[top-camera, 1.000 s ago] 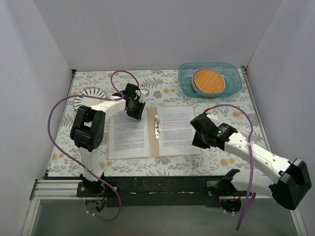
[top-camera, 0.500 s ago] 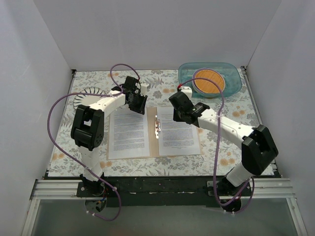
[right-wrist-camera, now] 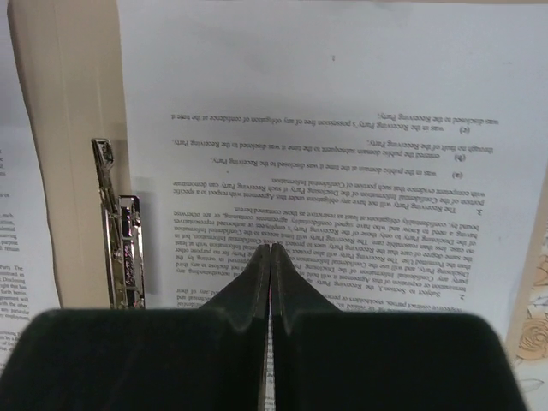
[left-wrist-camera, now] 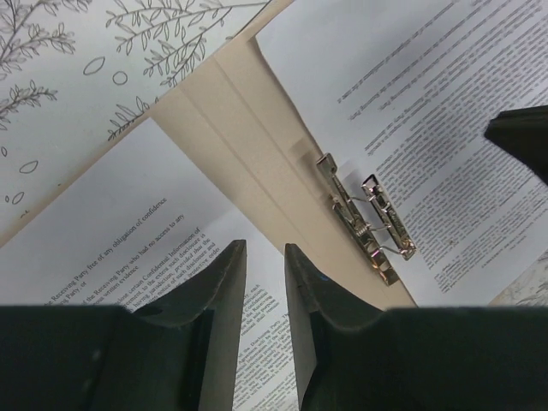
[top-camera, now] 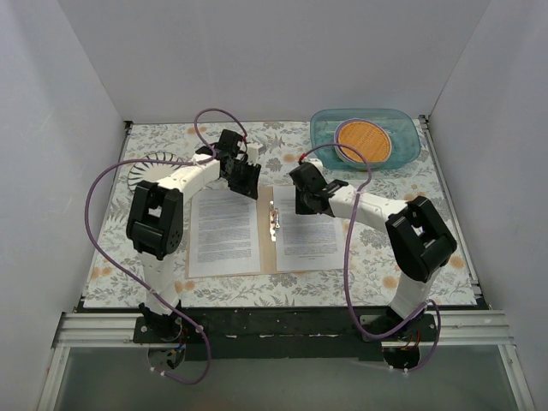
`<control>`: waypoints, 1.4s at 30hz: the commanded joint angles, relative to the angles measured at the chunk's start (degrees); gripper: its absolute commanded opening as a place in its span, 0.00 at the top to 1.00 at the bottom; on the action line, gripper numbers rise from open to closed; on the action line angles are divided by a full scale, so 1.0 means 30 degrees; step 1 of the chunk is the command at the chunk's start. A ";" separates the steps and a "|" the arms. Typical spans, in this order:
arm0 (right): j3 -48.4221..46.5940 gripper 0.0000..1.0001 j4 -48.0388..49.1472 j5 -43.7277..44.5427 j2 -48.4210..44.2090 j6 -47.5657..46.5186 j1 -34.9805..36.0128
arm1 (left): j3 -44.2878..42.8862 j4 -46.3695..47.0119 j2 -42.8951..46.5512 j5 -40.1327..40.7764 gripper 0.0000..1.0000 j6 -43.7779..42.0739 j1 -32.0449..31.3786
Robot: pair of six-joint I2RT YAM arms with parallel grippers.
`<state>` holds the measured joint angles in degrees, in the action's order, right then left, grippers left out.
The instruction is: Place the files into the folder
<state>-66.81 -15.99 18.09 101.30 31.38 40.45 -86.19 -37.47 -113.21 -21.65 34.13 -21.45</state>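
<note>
Bright, diffuse light; sharp overhead view.
Only faint shadows are cast. At 6 o'clock, the left gripper [left-wrist-camera: 265,257] and right gripper [right-wrist-camera: 271,257] are rendered dark and blurred.

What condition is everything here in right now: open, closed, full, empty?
folder: open, lying flat.
left sheet: flat on the left cover.
right sheet: flat on the right cover.
metal clip: beside the right sheet; clamped or not, unclear.
left gripper: slightly open, empty.
right gripper: shut, empty.
blue tub: holds an orange disc.
</note>
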 commanded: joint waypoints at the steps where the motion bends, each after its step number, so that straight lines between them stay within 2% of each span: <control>1: -0.1198 0.99 0.0877 -0.0754 0.1065 -0.0294 0.0053 | -0.1414 -0.0370 -0.0174 -0.0986 0.72 0.0283 0.0120; 3: -0.1140 0.99 0.0905 -0.1018 0.1563 0.0202 0.0024 | -0.1824 -0.0399 -0.0465 -0.1132 0.64 0.0546 0.0120; 6: -0.0732 0.99 0.1080 -0.1487 0.1888 0.0702 -0.0035 | -0.2205 -0.0429 -0.0876 -0.1221 0.56 0.0781 0.0090; 7: -0.0584 0.99 0.1313 -0.1575 0.1918 0.1023 -0.0064 | -0.2323 -0.0429 -0.0993 -0.1192 0.47 0.0927 0.0061; 8: -0.0438 0.99 0.1461 -0.1837 0.1889 0.1142 -0.0151 | -0.2382 -0.0487 -0.1081 -0.1134 0.43 0.1131 0.0003; 11: 0.0265 0.99 0.2018 -0.2219 0.1889 0.1523 -0.0385 | -0.2645 -0.0633 -0.1550 -0.0637 0.37 0.1396 -0.0376; 19: 0.1789 0.99 0.3014 -0.2893 0.1918 0.2840 -0.0562 | -0.3288 -0.0048 -0.2663 0.0039 0.39 0.2801 -0.0934; 27: 0.1965 0.99 0.2312 -0.2572 0.2182 0.4248 -0.0562 | -0.3876 -0.0165 -0.3016 0.0127 0.41 0.2979 -0.0964; 30: 0.2082 0.99 0.2195 -0.2455 0.2065 0.4482 -0.0591 | -0.3702 -0.0165 -0.3045 0.0098 0.43 0.3037 -0.0994; 35: 0.2492 0.99 0.1990 -0.2250 0.1860 0.5068 -0.0562 | -0.3204 0.0010 -0.3133 0.0331 0.51 0.3300 -0.1227; 42: 0.3313 0.99 0.2107 -0.2308 0.1684 0.5478 -0.0533 | -0.3114 0.0187 -0.3396 0.0420 0.54 0.3447 -0.1696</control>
<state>-60.25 -2.74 10.98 105.21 47.00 38.61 -95.50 -37.71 -123.50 -20.86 43.97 -25.50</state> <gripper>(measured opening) 0.022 0.472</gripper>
